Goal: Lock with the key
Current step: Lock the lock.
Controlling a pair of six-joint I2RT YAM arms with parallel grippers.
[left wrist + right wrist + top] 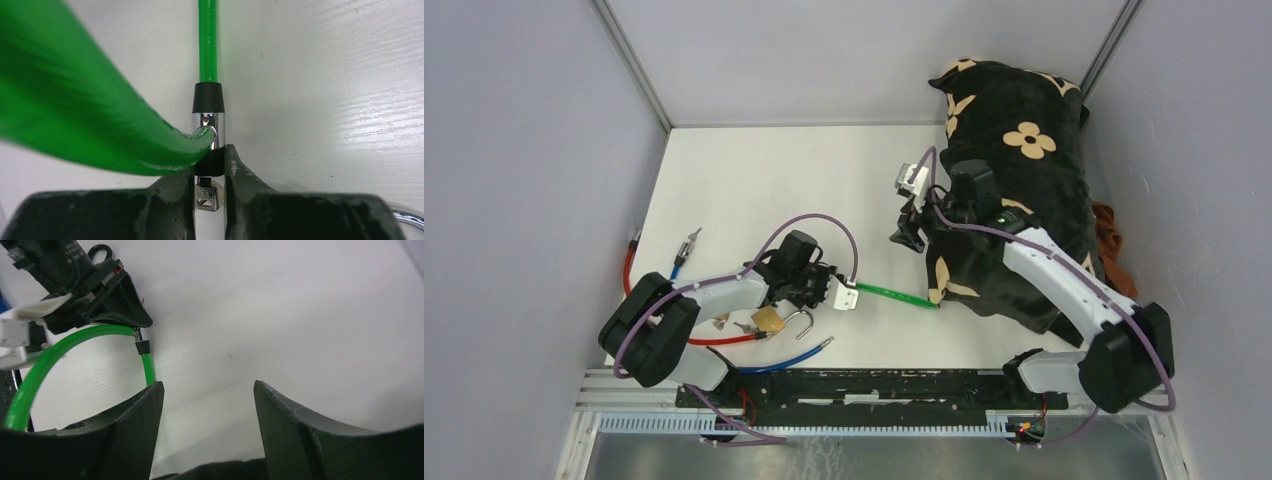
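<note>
So, the green cable's free end looks to be in its lock already, as far as I can tell; the brass padlock (768, 319) lies on the table (754, 180) with its shackle (802, 321) swung open and nothing threaded through it; the keys (727, 323) sit just left of the padlock, and I can't tell whether one is in the keyhole. The left gripper (209, 162) is just beyond the padlock, clamped on the end fitting of the green cable (208, 40), right under the chrome ferrule (208, 122); a loop of the same cable curls in from the left and meets that ferrule. There's a small stamped metal key (204, 196) down between the jaws. The right gripper (207, 390) hangs well off to the right of the padlock, jaws spread wide, holding nothing. My guess at what's next: the right gripper takes hold of the green cable by its lock.
</note>
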